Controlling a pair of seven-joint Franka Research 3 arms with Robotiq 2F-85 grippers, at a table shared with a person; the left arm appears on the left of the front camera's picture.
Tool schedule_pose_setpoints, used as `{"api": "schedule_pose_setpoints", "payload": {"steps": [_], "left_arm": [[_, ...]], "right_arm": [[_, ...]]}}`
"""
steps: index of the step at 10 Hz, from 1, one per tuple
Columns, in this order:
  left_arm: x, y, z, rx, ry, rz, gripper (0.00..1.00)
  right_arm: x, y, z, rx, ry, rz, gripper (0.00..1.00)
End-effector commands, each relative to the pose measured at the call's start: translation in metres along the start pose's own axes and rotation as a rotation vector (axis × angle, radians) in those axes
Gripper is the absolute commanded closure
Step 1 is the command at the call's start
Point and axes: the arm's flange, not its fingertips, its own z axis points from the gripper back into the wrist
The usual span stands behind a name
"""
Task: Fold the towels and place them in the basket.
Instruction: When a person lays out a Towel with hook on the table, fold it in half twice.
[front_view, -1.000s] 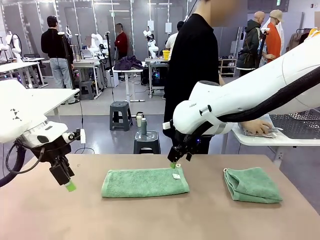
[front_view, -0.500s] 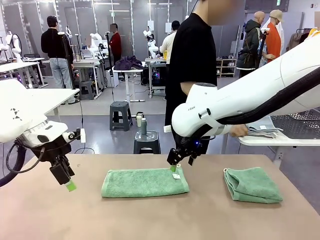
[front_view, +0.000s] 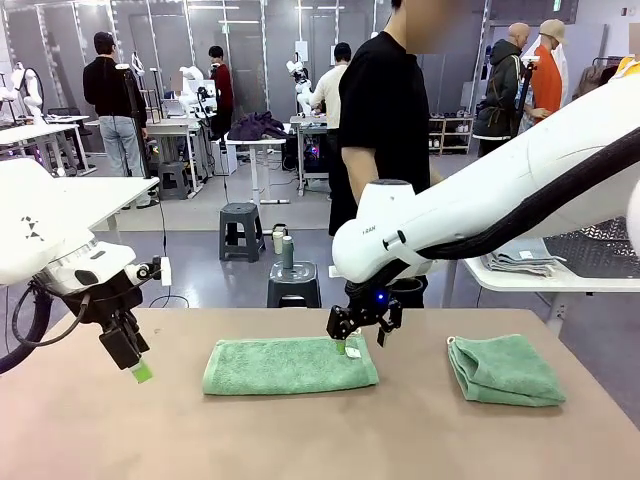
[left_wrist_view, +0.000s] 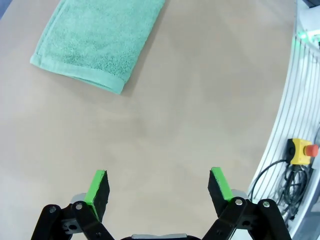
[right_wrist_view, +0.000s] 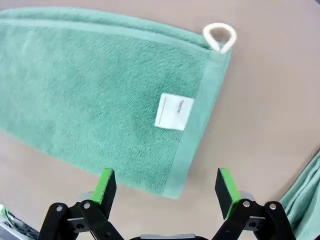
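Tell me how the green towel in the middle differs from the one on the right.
The middle towel lies as a long, flat strip; the right towel is folded smaller and thicker. The middle towel shows a white label at one end; no label shows on the right towel. The open right gripper hovers over the middle towel; the right towel lies apart from it. Both are mint-green terry on the table.

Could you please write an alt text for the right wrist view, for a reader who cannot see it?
The right hand hangs open above the short end of a mint-green towel on a tan table. The towel has a white label and a white loop at one corner. A second green towel shows its edge at lower right.
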Motion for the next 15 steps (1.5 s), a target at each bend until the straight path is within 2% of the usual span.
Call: {"api": "schedule_pose_setpoints", "payload": {"steps": [1, 5, 9, 10, 11, 12, 13, 14, 15], "left_arm": [[0.002, 0.004, 0.001, -0.001, 0.011, -0.002, 0.00], [0.002, 0.004, 0.001, -0.001, 0.011, -0.002, 0.00], [0.002, 0.004, 0.001, -0.001, 0.011, -0.002, 0.00], [0.002, 0.004, 0.001, -0.001, 0.011, -0.002, 0.00], [0.002, 0.004, 0.001, -0.001, 0.011, -0.002, 0.00], [0.002, 0.004, 0.001, -0.001, 0.011, -0.002, 0.00], [0.002, 0.004, 0.001, -0.001, 0.011, -0.002, 0.00], [0.002, 0.004, 0.001, -0.001, 0.011, -0.002, 0.00], [0.002, 0.004, 0.001, -0.001, 0.011, -0.002, 0.00]], "right_arm": [[0.010, -0.001, -0.007, -0.047, 0.008, -0.092, 0.00], [0.014, -0.013, -0.030, -0.022, 0.020, -0.197, 0.00], [0.020, -0.015, -0.042, -0.036, 0.036, -0.207, 0.00], [0.023, -0.016, -0.047, -0.041, 0.044, -0.204, 0.07], [0.023, -0.015, -0.047, -0.038, 0.042, -0.195, 0.09], [0.023, -0.016, -0.046, -0.041, 0.038, -0.188, 0.29], [0.023, -0.016, -0.047, -0.040, 0.045, -0.179, 0.65], [0.024, -0.017, -0.049, -0.038, 0.049, -0.176, 0.89], [0.025, -0.017, -0.049, -0.031, 0.054, -0.173, 1.00]]}}
